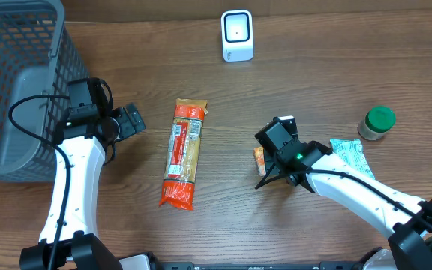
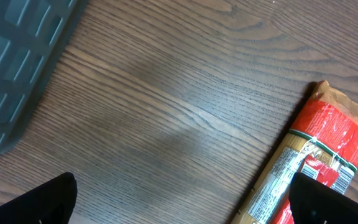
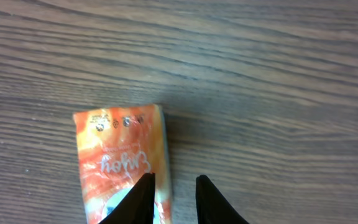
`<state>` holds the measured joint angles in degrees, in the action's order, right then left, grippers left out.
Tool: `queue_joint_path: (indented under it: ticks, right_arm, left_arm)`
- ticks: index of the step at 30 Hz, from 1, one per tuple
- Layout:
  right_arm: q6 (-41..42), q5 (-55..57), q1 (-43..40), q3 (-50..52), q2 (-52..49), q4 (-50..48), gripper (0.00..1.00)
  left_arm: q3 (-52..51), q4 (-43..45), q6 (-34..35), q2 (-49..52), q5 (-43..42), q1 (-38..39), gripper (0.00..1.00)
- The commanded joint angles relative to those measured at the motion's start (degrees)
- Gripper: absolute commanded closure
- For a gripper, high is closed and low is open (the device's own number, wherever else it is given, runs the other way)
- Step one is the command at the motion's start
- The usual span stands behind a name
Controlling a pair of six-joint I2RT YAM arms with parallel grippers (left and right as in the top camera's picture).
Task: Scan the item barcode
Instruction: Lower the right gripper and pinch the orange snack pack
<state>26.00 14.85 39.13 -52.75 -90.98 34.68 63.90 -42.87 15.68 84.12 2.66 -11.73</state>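
The surface (image 1: 313, 67) is dark wood with a fine, straight grain. At its 10 o'clock corner stands a grey basket (image 1: 21, 75) with stiff plastic mesh walls. At 12 o'clock sits the scanner (image 1: 237, 35), a small white box with rounded corners and a pale window. A long, flat pasta pack (image 1: 184, 154) lies at the middle, its length running from 12 to 6 o'clock. Its film is crinkled, red at both ends and clear over the straw-coloured strands. At 3 o'clock there is a squat jar (image 1: 377, 124) with a round green lid, and just beside it, toward 7 o'clock, a thin teal-and-white sachet (image 1: 349, 154).

The orange packet (image 3: 120, 165) is a small glossy rectangle with white script. It lies flat on the wood just right of centre, well apart from the scanner at 6 o'clock of it.

The right arm (image 1: 351, 187) reaches in from 5 o'clock, bent low. The right gripper (image 3: 173, 183) points down at the packet's edge. Its black tapered fingers (image 3: 216, 202) stand a narrow gap apart. One overlaps the packet's rim, the other is over bare wood, and nothing is clamped between them.

The left arm (image 1: 77, 172) rises from 7 o'clock beside the basket. The fingers (image 2: 42, 202) of the left gripper (image 2: 182, 186) are spread wide and hold nothing, with the pasta pack's end near one of them.
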Motion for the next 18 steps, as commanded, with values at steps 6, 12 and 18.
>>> queue_joint_path:
  ticks: [6,12,18]
  right_arm:
    - [-2.43,-6.75,0.0,2.89,0.2,-4.44,0.72]
    - [-4.22,-8.11,0.0,2.93,0.2,-3.98,0.67]
    - [-4.22,-8.09,0.0,2.93,-0.09,-4.0,0.66]
  left_arm:
    - [0.33,0.02,-0.87,-0.96,0.5,0.09,0.0]
    - [0.33,0.02,-0.87,-0.96,0.5,0.09,0.0]
    - [0.33,0.02,-0.87,-0.96,0.5,0.09,0.0]
